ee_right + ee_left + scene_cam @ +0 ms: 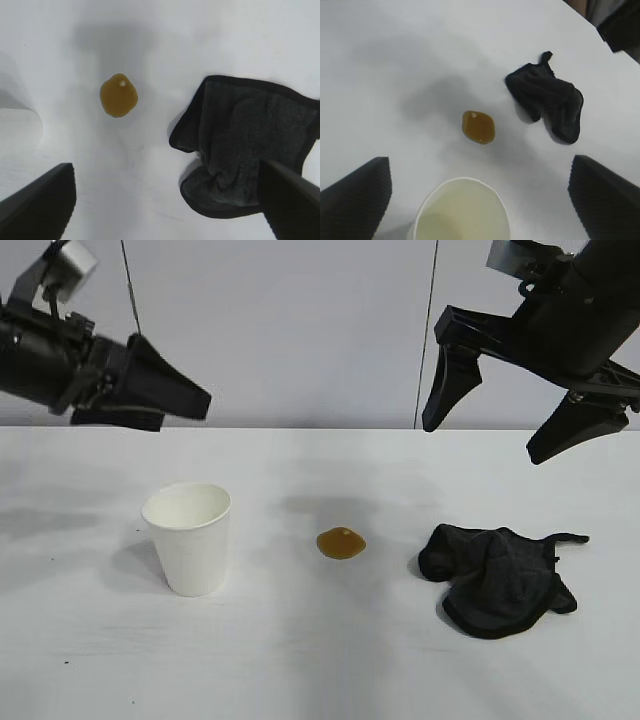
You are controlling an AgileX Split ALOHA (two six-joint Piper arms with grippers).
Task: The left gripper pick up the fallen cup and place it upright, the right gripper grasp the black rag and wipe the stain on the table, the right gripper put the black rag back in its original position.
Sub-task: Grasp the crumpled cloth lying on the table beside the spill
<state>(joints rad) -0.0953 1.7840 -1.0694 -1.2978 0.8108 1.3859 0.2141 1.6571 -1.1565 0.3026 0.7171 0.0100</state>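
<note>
Exterior view: the black rag is seen lying on the surface directly below the open right hand, the stain to its left, while the open left hand is held above the upright cup.

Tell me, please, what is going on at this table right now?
A two-arm robot is cleaning up a spill. The white paper cup already stands upright on the table, with the left tool open and raised above it, holding nothing. The amber stain is still unwiped. The black rag lies bunched beside the stain, untouched, and the right tool hangs open above the rag, so grasping it looks like the next step.
</note>
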